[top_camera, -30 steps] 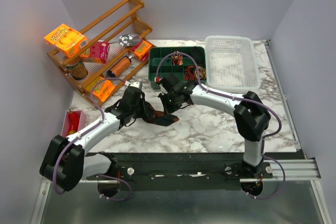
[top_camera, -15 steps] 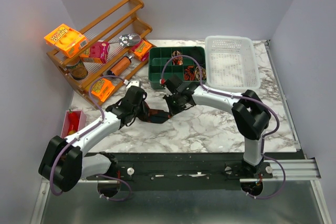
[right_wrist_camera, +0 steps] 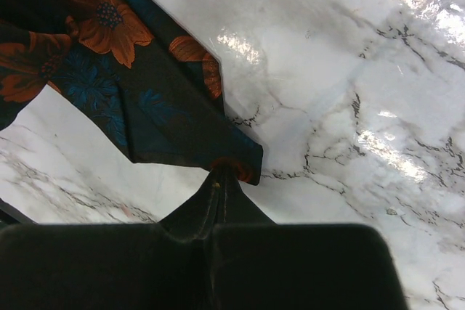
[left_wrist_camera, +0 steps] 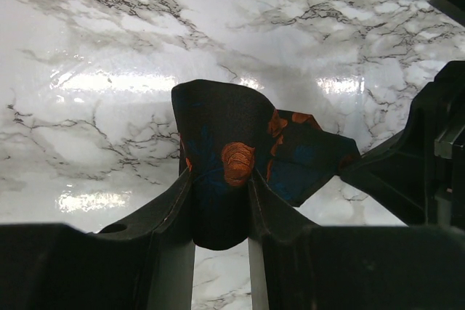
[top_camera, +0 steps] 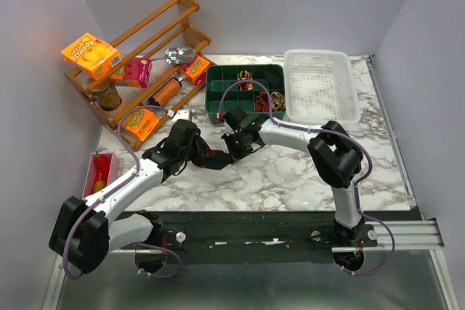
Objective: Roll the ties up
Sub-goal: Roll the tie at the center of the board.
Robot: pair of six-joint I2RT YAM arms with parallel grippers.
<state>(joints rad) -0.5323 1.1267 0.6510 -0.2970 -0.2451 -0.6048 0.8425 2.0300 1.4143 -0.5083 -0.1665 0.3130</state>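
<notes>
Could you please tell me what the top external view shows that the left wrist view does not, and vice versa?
Only the top view shows the wooden rack and the white basket. Only the left wrist view shows the tie folded and pinched between the left gripper's fingers, with its orange flowers clear. Both show the tie, the left gripper and the marble table.

A white marble table (top_camera: 290, 172) fills the middle of the top view. On it stand a wooden rack (top_camera: 156, 16) at upper left, a green tray (top_camera: 215, 96) at top centre, a white basket (top_camera: 317, 53) at upper right, touching the tray, and a red box (top_camera: 102, 168) at the left edge.
</notes>
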